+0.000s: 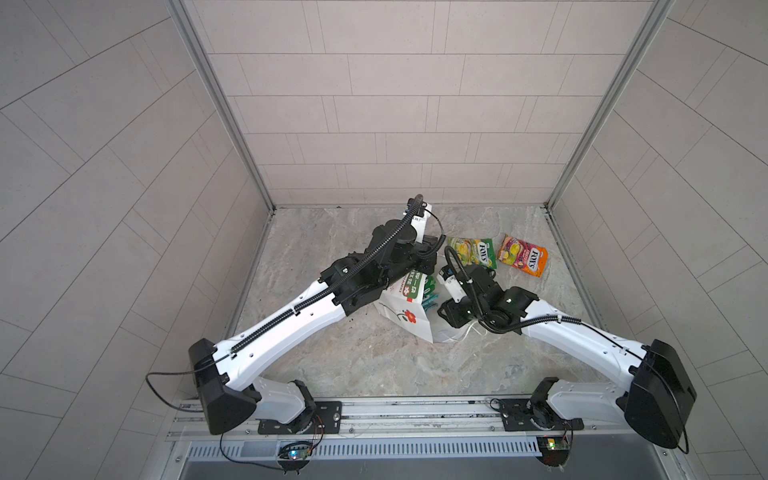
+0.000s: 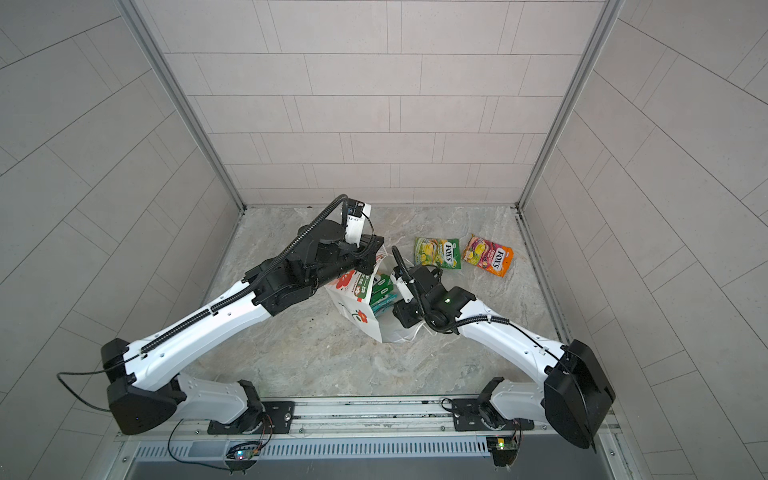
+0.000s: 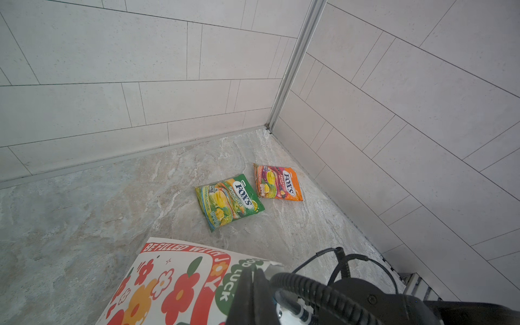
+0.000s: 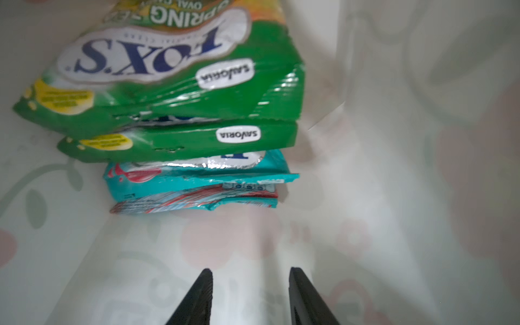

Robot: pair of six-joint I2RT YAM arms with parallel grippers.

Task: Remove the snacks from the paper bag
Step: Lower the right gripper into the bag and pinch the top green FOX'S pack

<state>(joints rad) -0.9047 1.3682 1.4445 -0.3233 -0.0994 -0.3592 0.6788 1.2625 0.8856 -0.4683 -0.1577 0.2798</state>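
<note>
The white paper bag (image 1: 405, 318) (image 2: 358, 311) with red flowers lies tipped at mid table, its mouth facing right. My left gripper (image 3: 253, 271) is shut on the bag's printed upper rim (image 3: 174, 281). My right gripper (image 4: 250, 270) is open inside the mouth, a short way from a stack of snacks and holding nothing. The stack is two green packets (image 4: 168, 70) (image 4: 183, 140) above two teal-red ones (image 4: 197, 171) (image 4: 194, 199). It also shows in both top views (image 1: 429, 291) (image 2: 382, 291). On the table lie a green-yellow packet (image 1: 471, 251) (image 2: 437, 252) (image 3: 229, 201) and an orange-pink one (image 1: 523, 255) (image 2: 488, 254) (image 3: 277, 183).
The tiled back wall (image 1: 395, 145) and right wall (image 3: 394, 140) close in the marble table (image 1: 353, 361). The two loose packets lie near the back right corner. A white cord handle (image 1: 467, 332) trails from the bag's mouth under my right arm.
</note>
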